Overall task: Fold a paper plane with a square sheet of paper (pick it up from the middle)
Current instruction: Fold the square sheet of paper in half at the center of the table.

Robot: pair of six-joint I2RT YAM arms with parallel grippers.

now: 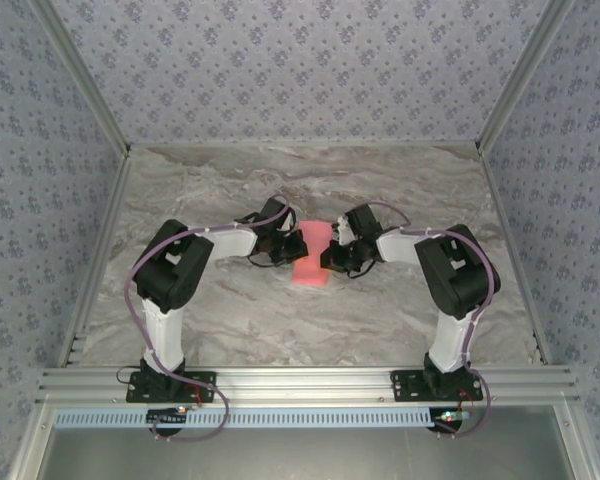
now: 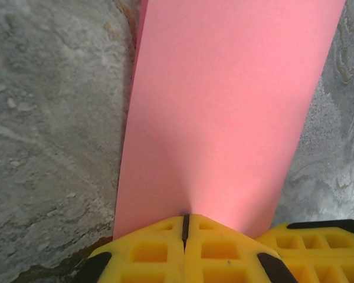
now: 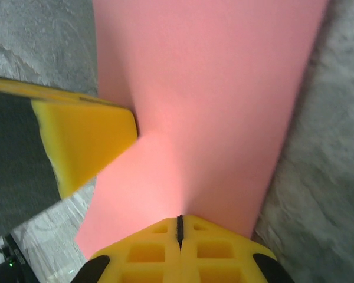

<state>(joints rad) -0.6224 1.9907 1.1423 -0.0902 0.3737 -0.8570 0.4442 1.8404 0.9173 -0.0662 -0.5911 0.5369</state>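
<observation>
The square sheet of paper (image 1: 313, 268) is a salmon-pink strip at the table's middle, between my two grippers. My left gripper (image 1: 302, 245) meets it from the left and my right gripper (image 1: 326, 258) from the right. In the left wrist view the yellow jaws of the left gripper (image 2: 186, 217) are shut, with the paper (image 2: 224, 106) puckering into their tip. The right wrist view shows the same: the right gripper (image 3: 179, 218) is shut on the sheet (image 3: 224, 88), which bends in a soft ridge. The left gripper's finger (image 3: 85, 135) touches the sheet's far side there.
A grey marbled tabletop (image 1: 380, 190) runs out on every side of the paper. Patterned walls (image 1: 300, 70) close in the back and both sides. An aluminium rail (image 1: 300, 382) carries the arm bases at the near edge.
</observation>
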